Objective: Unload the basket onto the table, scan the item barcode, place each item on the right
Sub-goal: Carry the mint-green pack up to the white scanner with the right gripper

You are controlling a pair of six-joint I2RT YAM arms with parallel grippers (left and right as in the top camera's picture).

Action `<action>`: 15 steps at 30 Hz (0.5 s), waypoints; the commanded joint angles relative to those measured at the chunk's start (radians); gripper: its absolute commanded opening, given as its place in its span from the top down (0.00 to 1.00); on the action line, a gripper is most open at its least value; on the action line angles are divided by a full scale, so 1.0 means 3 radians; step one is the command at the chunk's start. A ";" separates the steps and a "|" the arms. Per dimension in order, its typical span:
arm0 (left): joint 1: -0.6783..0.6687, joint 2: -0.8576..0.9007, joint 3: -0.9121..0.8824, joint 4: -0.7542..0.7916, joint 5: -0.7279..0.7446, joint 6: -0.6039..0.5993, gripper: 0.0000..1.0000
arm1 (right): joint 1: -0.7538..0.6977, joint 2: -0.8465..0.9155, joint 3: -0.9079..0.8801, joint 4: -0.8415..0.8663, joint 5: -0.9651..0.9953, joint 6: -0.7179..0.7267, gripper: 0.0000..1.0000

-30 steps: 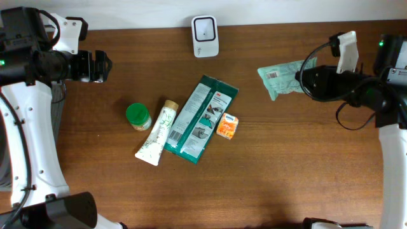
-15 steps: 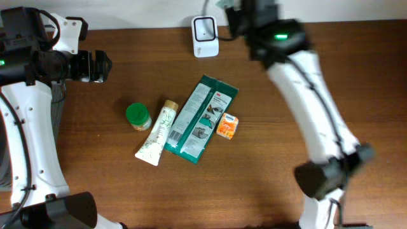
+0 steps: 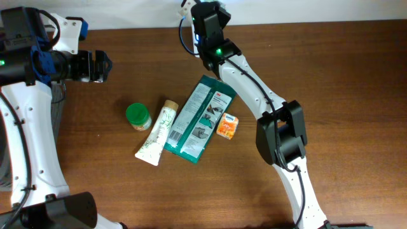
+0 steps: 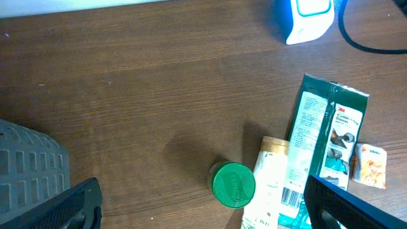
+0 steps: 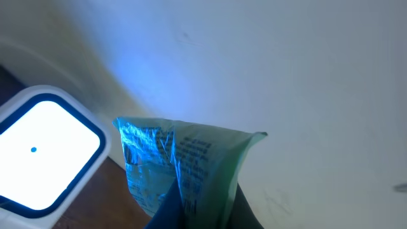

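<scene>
Overhead: right arm (image 3: 254, 83) now over scanner (image 5: 44, 152) at 12 o'clock edge, off 3; right end effector (image 5: 203, 207) clamps pouch (image 5: 184, 159). Left end effector (image 3: 103, 66) spread wide. Counter (image 3: 356, 127) bare at 4.

Pouch (image 5: 184, 165) sits in right gripper (image 5: 203, 210); scanner (image 5: 44, 149) just left of it, below. Ahead of left gripper (image 4: 203, 207) (well apart from it): jar (image 4: 233, 184) nearest, then tube (image 4: 270, 184), flat pack (image 4: 324, 146), small box (image 4: 371, 165) running rightward.
</scene>
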State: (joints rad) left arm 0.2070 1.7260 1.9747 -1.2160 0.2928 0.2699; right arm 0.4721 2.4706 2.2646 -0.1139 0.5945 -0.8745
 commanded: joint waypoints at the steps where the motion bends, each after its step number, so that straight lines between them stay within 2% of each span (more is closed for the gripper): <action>1: -0.0004 -0.0027 0.0034 -0.0005 0.0050 0.0041 0.01 | 0.0003 -0.0017 0.0056 0.0085 -0.0126 -0.0038 0.96; 15: -0.0004 -0.0027 0.0034 -0.0006 0.0050 0.0041 0.01 | 0.0085 -0.0089 0.0057 0.0093 -0.0139 0.0066 0.96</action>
State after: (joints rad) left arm 0.2070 1.7260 1.9747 -1.2163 0.2928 0.2699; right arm 0.4797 2.4752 2.2646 -0.0784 0.5556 -0.8906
